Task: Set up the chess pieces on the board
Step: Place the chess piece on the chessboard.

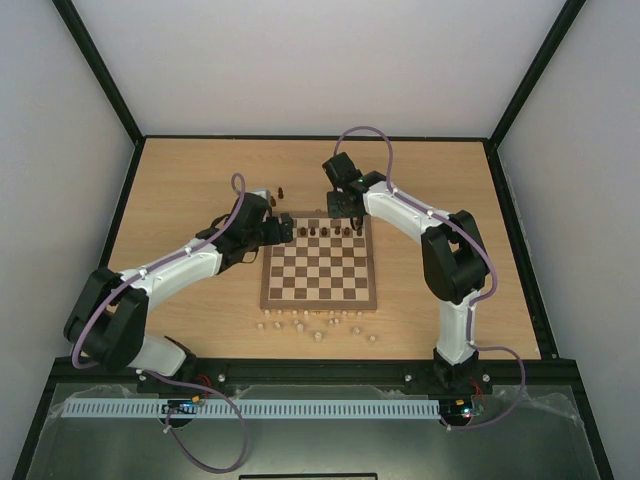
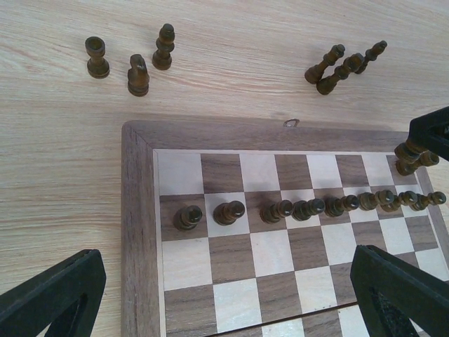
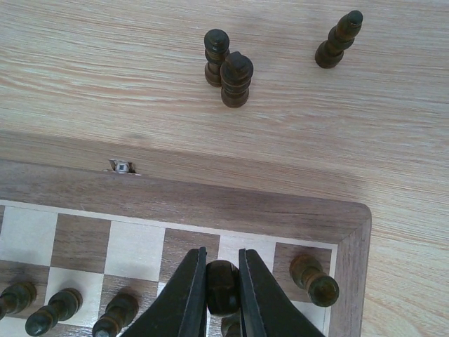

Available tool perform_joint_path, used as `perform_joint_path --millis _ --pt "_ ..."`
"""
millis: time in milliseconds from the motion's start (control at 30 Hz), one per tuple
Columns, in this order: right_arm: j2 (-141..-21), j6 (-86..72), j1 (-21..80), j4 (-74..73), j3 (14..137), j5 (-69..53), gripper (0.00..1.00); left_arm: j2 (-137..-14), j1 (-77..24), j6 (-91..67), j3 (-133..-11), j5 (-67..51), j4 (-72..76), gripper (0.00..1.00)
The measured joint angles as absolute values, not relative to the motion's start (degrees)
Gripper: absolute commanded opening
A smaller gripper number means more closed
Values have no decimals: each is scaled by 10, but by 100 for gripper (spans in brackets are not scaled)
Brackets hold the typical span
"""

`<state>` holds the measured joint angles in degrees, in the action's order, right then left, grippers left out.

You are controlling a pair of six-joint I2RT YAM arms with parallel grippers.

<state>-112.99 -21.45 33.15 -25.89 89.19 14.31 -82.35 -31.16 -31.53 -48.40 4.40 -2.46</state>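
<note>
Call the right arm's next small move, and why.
Probably lower the dark piece pinched in the right fingers straight onto the back-row square beside the corner piece. It hangs over the far row of the board, that square looks free, and pawns already line the row in front.

Soft, even light washes the pale wooden table (image 1: 200,180), leaving only faint, short shadows under the chess pieces (image 2: 228,212), crisp up close, mere specks from above.
</note>
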Motion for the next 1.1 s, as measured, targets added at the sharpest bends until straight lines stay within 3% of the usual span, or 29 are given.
perform_joint_path --millis 1100 --pt "-1158 -215 331 -259 892 166 13 -814 -312 -316 -480 45 -24 99"
